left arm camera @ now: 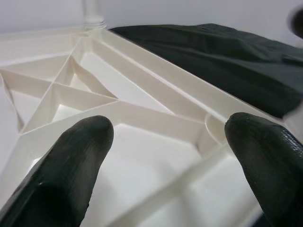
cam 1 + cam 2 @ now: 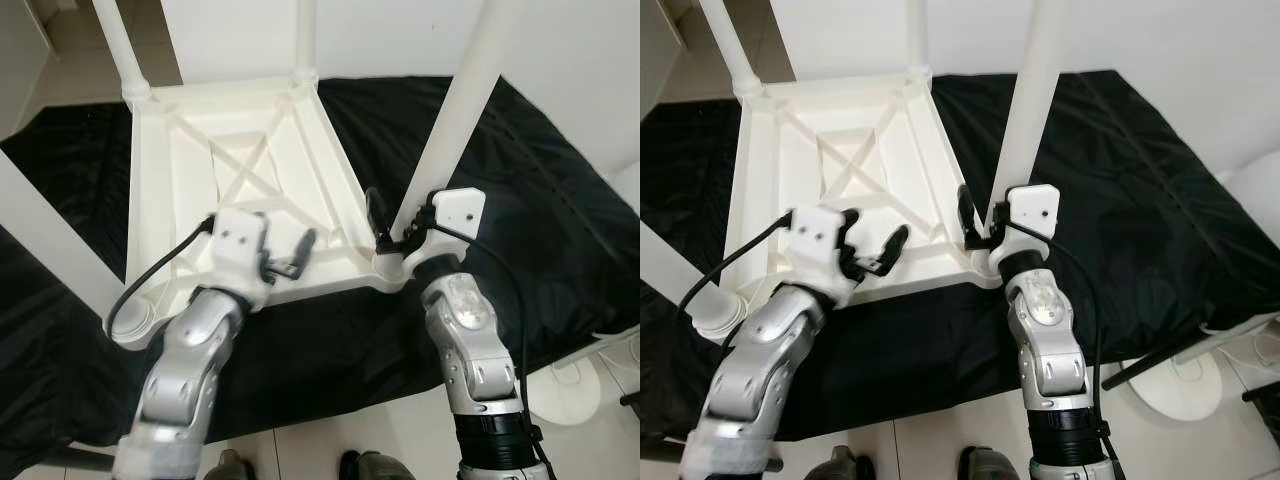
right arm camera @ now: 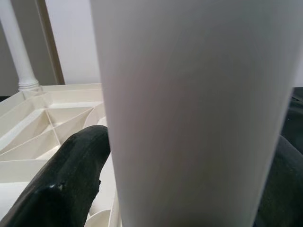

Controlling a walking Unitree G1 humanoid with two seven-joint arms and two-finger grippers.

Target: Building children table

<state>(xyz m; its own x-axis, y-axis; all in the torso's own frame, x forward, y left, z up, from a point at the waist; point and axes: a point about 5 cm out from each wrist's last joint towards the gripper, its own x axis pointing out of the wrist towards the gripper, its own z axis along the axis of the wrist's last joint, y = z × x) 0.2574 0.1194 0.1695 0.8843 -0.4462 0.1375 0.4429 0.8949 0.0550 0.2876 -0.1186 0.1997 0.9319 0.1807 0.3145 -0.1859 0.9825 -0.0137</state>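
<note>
I see the white plastic children's table [image 2: 235, 170] lying upside down on a black cloth [image 2: 520, 200], its ribbed underside facing up, with straight stiffening ribs crossing in an X inside a raised rim. The near rim of the table runs close to the near edge of the cloth, and pale floor [image 2: 330, 445] shows below that. The cloth spreads wide and wrinkled toward 3 o'clock, with open room there; toward 9 o'clock it also reaches past the table.

Smooth, round white legs stand up from the corners: one at 11 o'clock [image 2: 120, 45], one at 12 o'clock [image 2: 305, 35], and the near-right leg [image 2: 455, 120] rising at 1 o'clock from its socket at the near right corner. At the near left corner, a round socket [image 2: 135, 320] has a leg in it too.

My right claw [image 2: 392, 232] is at the base of the near-right leg, its black fingers [image 3: 71, 184] on either side of the leg and open around it just above the socket. My left claw [image 2: 285, 255] hovers over the near part of the ribbed underside, fingers [image 1: 71, 161] apart and gripping nothing, just inside the near rim.

A round white base [image 2: 575, 390] sits on the floor at 4 o'clock, beyond the cloth.
</note>
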